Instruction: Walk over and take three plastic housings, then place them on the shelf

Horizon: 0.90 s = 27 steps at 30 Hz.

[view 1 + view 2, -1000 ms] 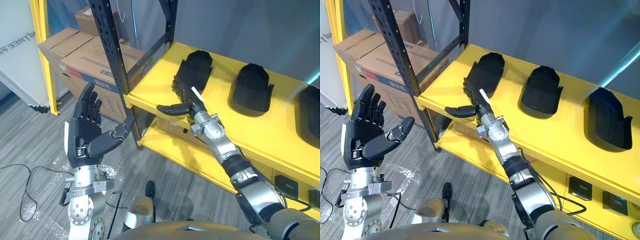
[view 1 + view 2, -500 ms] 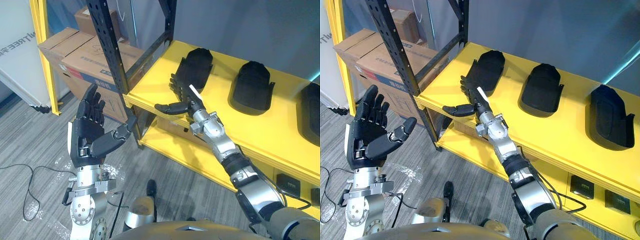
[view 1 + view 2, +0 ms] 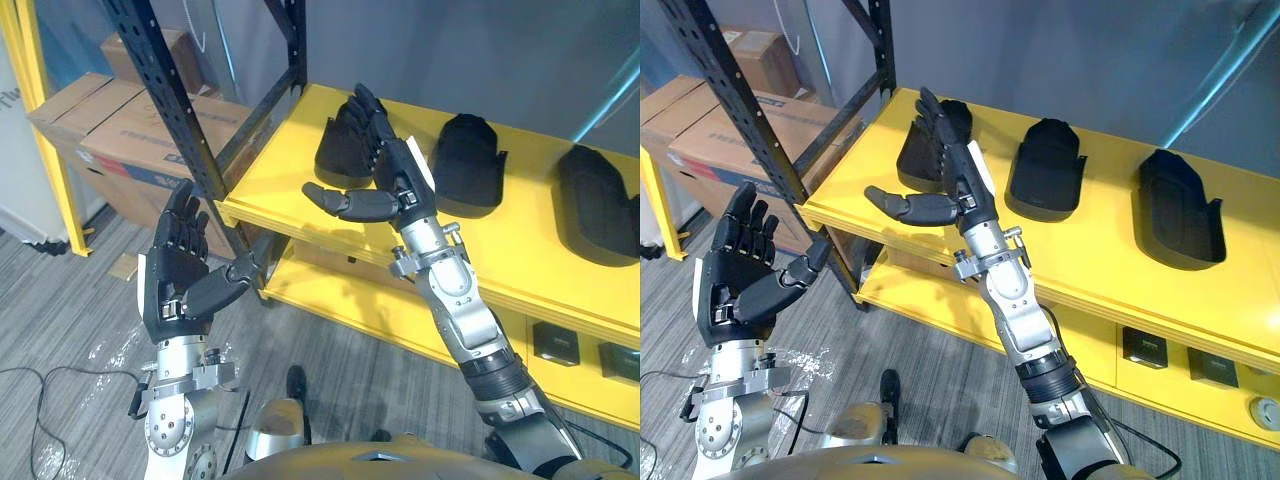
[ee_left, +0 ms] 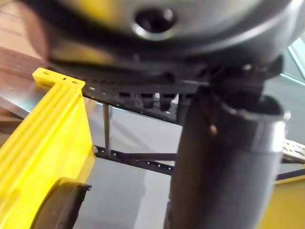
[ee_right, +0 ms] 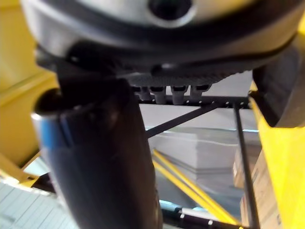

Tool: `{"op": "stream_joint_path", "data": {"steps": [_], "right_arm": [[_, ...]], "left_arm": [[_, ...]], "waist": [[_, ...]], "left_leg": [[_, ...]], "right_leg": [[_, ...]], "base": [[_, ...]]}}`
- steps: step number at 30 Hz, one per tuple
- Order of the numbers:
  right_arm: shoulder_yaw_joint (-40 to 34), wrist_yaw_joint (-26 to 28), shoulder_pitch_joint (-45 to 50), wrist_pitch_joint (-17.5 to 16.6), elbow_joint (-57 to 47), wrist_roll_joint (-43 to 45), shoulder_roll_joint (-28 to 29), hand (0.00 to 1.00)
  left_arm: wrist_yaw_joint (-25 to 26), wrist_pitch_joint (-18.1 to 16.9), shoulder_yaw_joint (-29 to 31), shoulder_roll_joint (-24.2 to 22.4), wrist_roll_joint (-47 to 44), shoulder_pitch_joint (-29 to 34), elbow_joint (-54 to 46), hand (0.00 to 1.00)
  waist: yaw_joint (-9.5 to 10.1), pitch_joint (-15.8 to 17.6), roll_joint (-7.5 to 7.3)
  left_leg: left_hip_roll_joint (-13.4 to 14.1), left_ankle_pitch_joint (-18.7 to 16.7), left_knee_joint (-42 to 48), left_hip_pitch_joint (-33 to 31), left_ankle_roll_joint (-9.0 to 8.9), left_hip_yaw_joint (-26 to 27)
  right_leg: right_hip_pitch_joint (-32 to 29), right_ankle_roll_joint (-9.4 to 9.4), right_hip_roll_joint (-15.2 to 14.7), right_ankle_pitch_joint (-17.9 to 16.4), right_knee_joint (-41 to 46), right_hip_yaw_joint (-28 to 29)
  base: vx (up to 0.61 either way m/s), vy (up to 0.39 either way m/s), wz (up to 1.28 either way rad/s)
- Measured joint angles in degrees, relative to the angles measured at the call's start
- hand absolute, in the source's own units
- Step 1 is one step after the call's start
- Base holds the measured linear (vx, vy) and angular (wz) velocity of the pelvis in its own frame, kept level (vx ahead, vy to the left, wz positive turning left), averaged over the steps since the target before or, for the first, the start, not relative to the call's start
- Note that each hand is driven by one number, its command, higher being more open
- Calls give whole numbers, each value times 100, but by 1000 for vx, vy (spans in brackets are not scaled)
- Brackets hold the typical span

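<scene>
Three black plastic housings lie in a row on the yellow shelf point(image 3: 290, 180): the left one point(image 3: 340, 150), the middle one point(image 3: 470, 150) and the right one point(image 3: 600, 200). My right hand point(image 3: 390, 175) is raised over the shelf's front part, just in front of the left housing. It is open, with straight fingers pointing up and the thumb point(image 3: 345, 203) stretched sideways, and it holds nothing. My left hand point(image 3: 178, 278) stands open and empty, out over the floor in front of the rack's black upright. The left wrist view catches the edge of a housing point(image 4: 57, 205) on yellow board.
A black perforated upright point(image 3: 170, 110) stands at the shelf's left corner. Cardboard boxes point(image 3: 110, 130) sit behind it, and a yellow post point(image 3: 35, 110) stands further left. A lower yellow shelf point(image 3: 340, 295) runs underneath. Grey floor lies in front.
The whole picture has shifted, so the camera moved. My right hand has lifted away from the left housing, and its fingers now point upward. The left hand stays open.
</scene>
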Motion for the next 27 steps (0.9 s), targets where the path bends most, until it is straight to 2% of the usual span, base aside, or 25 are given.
{"op": "stream_joint_path", "data": {"steps": [5,7,15,27], "right_arm": [[-40,-339,308,563,5,-332,-4,100],[-34,-450,308,652,10,-352,-4,100],[-14,-1064,266,689,197,-775,4,100],[22,-1137,-12,818,1403,-757,219,100]], "left_arm": [[212,6,-172,10,1,8,0,100],[255,6,-218,12,1,7,0,100],[434,23,-398,37,6,7,0,100],[396,37,-393,34,0,29,-1,100]], "waist": [[-39,-90,9],[-55,-91,10],[-50,-199,97],[25,-303,128]], "left_leg": [[18,-16,5,12,-15,52],[28,-16,5,13,-17,55],[31,-18,2,12,-24,48],[45,32,4,-15,-54,-84]], "right_leg": [[-12,46,12,31,8,57],[-12,46,23,32,7,63],[-10,39,30,27,7,58],[-14,-30,51,-25,99,-49]], "base": [[20,-13,-5],[4,-6,-2],[0,0,0],[-4,-4,5]]}}
